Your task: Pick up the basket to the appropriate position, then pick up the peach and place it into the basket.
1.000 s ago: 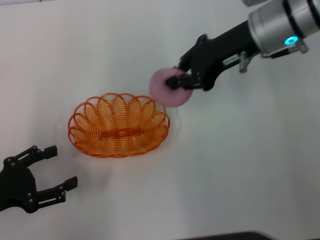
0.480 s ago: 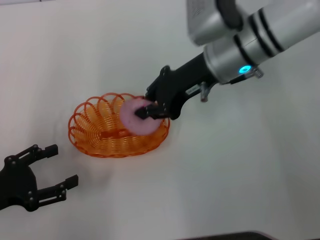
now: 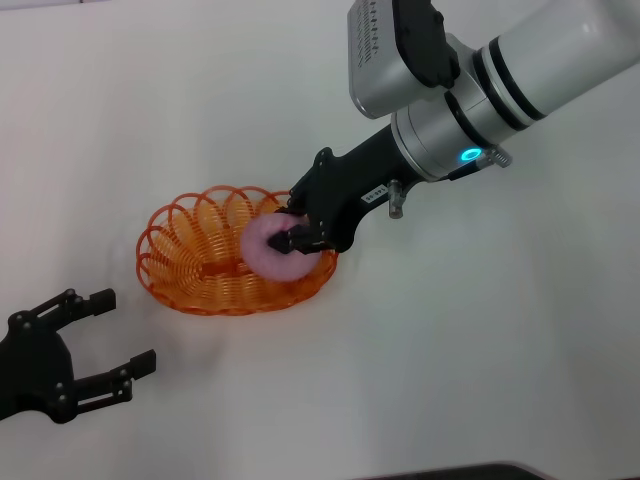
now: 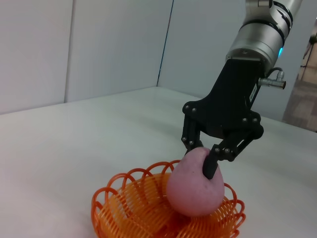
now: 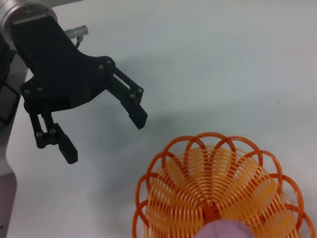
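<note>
- While the right gripper jaws pinch the round pink-mauve fuzzy peach low inside the shallow orange wire basket, the left gripper rests spread on the white tabletop.
- Risk: releasing near the rim could roll the peach out.

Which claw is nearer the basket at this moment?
Right. The right claw is over the basket, shut on the peach. The left claw is open on the table, off the basket's near-left side.

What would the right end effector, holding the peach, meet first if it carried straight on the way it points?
Probably the basket: the right end effector points down into it, gripping the peach, which would touch first.
</note>
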`<state>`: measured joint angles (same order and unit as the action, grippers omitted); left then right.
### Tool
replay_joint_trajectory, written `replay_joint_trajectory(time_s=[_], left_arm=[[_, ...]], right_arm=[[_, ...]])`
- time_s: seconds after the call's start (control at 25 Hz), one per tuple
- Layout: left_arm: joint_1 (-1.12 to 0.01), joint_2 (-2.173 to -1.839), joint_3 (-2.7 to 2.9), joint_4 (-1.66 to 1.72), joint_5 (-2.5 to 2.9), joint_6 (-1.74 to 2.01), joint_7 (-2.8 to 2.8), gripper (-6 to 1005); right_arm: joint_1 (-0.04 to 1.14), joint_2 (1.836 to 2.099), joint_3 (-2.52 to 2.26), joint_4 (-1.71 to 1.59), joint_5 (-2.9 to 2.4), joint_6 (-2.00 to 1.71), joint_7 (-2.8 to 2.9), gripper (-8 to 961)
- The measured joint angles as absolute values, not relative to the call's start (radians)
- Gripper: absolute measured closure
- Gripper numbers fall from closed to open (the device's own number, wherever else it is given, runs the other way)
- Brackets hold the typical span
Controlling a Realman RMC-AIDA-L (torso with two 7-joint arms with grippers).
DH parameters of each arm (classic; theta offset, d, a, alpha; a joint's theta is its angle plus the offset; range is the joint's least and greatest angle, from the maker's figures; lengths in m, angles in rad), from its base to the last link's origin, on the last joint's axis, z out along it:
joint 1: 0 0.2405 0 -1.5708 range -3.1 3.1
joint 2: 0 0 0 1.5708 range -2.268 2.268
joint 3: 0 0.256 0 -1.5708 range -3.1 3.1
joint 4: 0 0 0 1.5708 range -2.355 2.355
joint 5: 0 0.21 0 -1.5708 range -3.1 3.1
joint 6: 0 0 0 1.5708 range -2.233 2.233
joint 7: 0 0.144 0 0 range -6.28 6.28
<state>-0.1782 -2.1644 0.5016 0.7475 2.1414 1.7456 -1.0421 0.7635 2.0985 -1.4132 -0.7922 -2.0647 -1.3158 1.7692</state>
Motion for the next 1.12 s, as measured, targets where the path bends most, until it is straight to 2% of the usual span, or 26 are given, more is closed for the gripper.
replay_joint_trajectory(time_s=[0.24, 0.32, 0.56, 0.76, 1.0, 1.12], left_arm=[[-0.175, -2.164, 0.502, 0.748, 2.141, 1.746, -1.043, 108], [-0.175, -2.164, 0.502, 0.748, 2.141, 1.746, -1.043, 108], [-0.175, -2.164, 0.502, 0.746, 2.141, 1.746, -1.043, 108], [-0.176, -2.164, 0.502, 0.745, 2.141, 1.746, -1.045, 108], [-0.178, -2.164, 0.502, 0.745, 2.141, 1.754, -1.045, 108], [-0.179, -2.164, 0.502, 0.747, 2.141, 1.759, -1.046, 108]], right_arm=[[0.758, 2.098, -1.413, -0.792, -2.055, -1.308, 1.756, 727], [0.758, 2.098, -1.414, -0.792, -2.054, -1.308, 1.756, 495], [0.754, 2.098, -1.413, -0.792, -2.052, -1.307, 1.755, 279], [0.719, 2.090, -1.381, -0.817, -1.984, -1.318, 1.713, 182], [0.598, 2.085, -1.180, -0.926, -1.966, -1.365, 1.654, 65], [0.550, 2.074, -1.095, -0.935, -1.968, -1.381, 1.631, 27]])
